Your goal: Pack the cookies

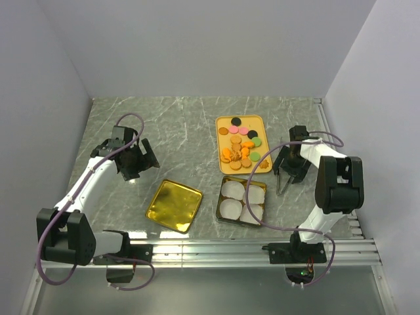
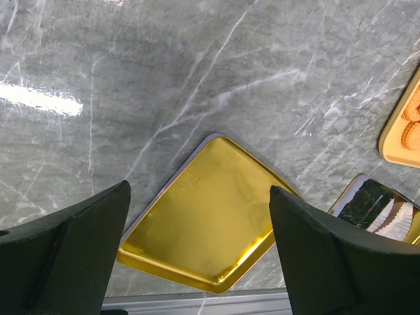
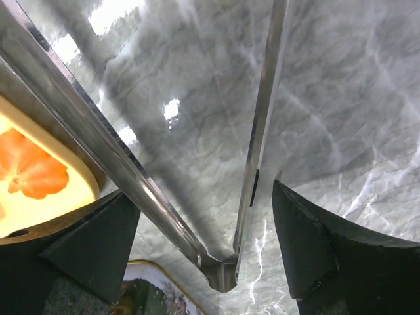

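Left fingers (image 2: 65,249) apart near gold tray (image 2: 210,216); right fingers (image 3: 315,243) closing on tongs (image 3: 259,131) beside cookies (image 1: 240,147)

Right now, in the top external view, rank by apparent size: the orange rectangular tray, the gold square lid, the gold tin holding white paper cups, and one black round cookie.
1. orange rectangular tray
2. gold square lid and gold tin: too alike to rank
3. black round cookie, clearly smallest

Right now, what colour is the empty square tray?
The tray is shiny gold; the left wrist view shows it best.
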### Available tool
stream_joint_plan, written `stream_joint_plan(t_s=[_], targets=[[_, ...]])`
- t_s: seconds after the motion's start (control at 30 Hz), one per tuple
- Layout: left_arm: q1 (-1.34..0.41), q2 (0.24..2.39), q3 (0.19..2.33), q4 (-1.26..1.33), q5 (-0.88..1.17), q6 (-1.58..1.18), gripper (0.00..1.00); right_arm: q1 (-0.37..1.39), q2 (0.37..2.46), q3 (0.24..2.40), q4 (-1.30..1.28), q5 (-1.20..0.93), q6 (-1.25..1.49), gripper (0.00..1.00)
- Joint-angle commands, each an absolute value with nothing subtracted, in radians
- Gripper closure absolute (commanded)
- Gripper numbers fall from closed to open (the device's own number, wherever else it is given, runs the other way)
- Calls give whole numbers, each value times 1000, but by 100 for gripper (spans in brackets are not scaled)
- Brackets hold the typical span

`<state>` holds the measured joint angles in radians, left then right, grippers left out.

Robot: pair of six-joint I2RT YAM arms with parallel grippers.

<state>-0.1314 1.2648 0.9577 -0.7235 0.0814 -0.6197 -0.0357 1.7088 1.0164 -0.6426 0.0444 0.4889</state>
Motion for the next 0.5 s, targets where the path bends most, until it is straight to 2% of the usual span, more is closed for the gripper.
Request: stream_joint_plan(t_s=[0.0, 0.17, 0.3, 0.47], targets=[[-129, 1230, 980, -724, 71, -601, 7, -48, 1753, 1043, -601, 60, 474, 16], [-129, 1226, 971, -716, 78, -604, 7, -48, 1737, 1028, -591, 35, 468, 23], [-129, 1233, 971, -701, 94, -609, 8, -49, 1689, 1009, -601, 25, 465, 36], [-129, 1241, 988, -690, 112, -614, 8, -48, 1605, 1055, -666, 41, 463, 40]])
